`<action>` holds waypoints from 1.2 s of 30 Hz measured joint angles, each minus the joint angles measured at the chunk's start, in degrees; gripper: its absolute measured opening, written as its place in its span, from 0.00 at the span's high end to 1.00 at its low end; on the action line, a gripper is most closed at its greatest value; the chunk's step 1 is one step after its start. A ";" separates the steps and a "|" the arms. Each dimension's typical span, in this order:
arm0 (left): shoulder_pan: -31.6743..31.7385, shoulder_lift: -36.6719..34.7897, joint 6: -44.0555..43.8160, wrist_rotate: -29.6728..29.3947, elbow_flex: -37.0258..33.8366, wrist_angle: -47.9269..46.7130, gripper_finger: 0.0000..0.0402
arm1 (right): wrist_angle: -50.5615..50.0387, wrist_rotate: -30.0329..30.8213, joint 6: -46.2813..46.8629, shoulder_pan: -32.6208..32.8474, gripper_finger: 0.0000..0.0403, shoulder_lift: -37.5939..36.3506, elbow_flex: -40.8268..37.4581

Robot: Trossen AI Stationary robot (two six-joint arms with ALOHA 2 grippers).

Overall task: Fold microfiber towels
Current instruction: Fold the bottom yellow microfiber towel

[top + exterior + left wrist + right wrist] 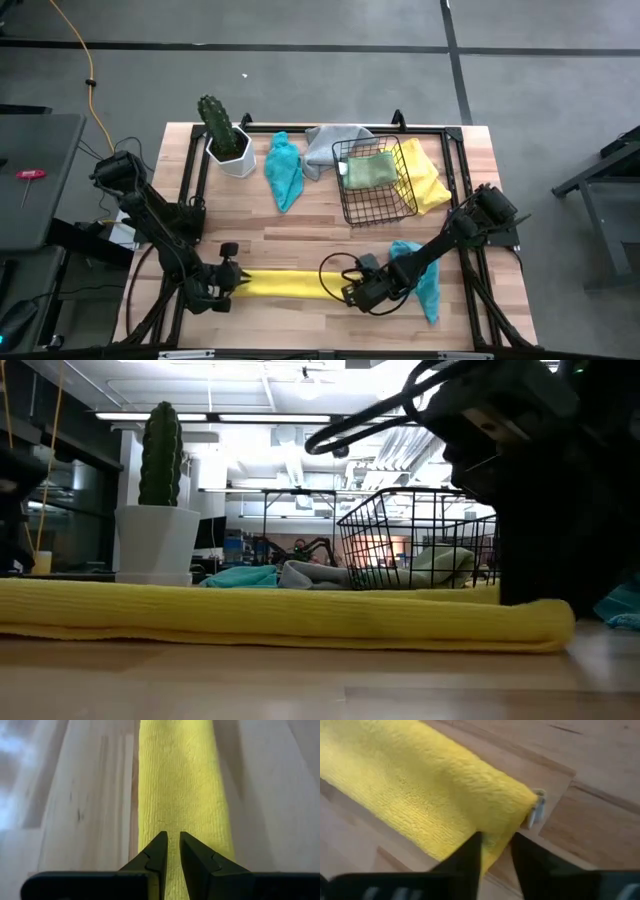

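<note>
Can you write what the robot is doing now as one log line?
step: folding yellow towel | left gripper: above one end | right gripper: at other end

Two arms of dark, near-black finish, built from chunky jointed segments. Black cable looped in an arc above the right arm's wrist housing. Left gripper (170,851): two matte black, wedge-shaped fingers tapering to narrow tips, mounted on a flat black crossbar. Right gripper (495,851): same black tapered fingers, same crossbar.
</note>
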 joint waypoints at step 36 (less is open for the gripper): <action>9.26 -14.43 9.43 8.47 -8.54 13.20 1.00 | -23.29 10.29 -10.57 4.01 1.00 -13.27 6.46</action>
